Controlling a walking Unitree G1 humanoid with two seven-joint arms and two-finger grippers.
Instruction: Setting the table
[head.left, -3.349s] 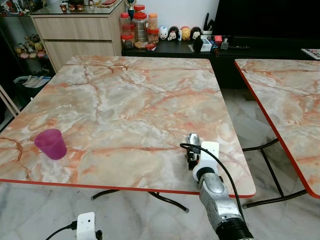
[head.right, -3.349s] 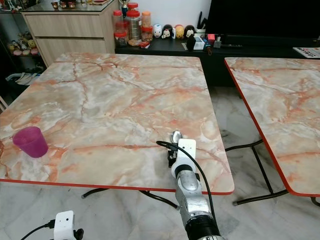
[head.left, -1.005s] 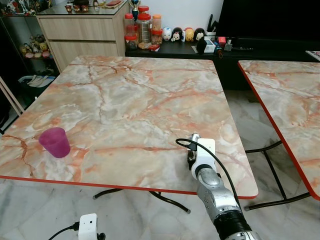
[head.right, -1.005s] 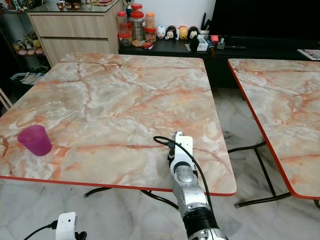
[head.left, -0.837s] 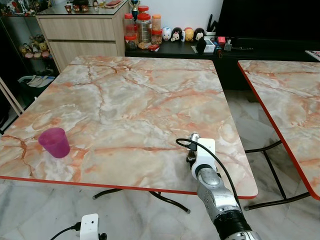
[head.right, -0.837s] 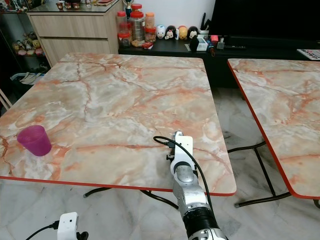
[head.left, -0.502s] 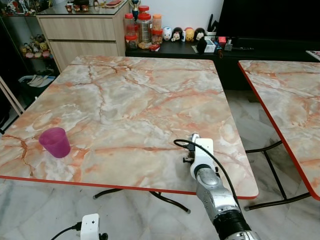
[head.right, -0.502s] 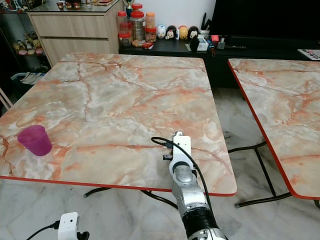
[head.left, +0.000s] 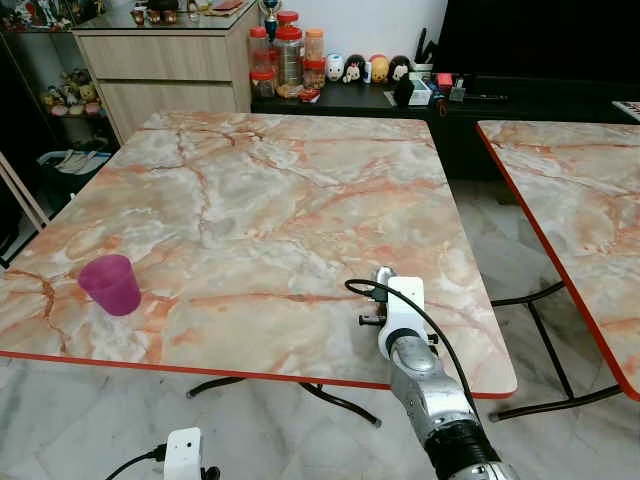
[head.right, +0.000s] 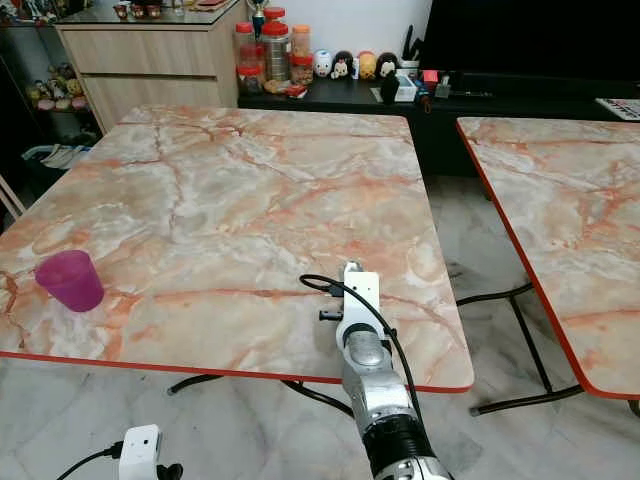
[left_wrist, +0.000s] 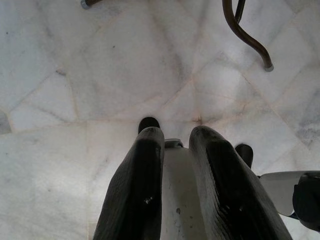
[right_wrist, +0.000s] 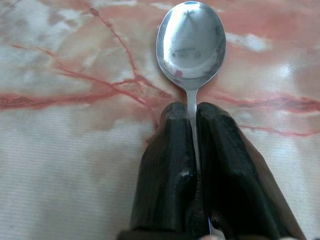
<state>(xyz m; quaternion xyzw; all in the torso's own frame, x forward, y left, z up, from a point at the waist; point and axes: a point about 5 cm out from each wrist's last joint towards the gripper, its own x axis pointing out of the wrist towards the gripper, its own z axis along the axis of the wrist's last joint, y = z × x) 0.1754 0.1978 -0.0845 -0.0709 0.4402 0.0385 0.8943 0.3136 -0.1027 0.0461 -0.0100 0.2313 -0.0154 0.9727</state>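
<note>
Silver right arm (head.left: 432, 400), white wrist block, black cable.

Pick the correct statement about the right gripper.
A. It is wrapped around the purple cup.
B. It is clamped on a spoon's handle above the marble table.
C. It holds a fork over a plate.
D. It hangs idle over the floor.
B. In the right wrist view the right gripper has its fingers shut on the thin handle of the spoon, whose bowl points forward over the marble table.
</note>
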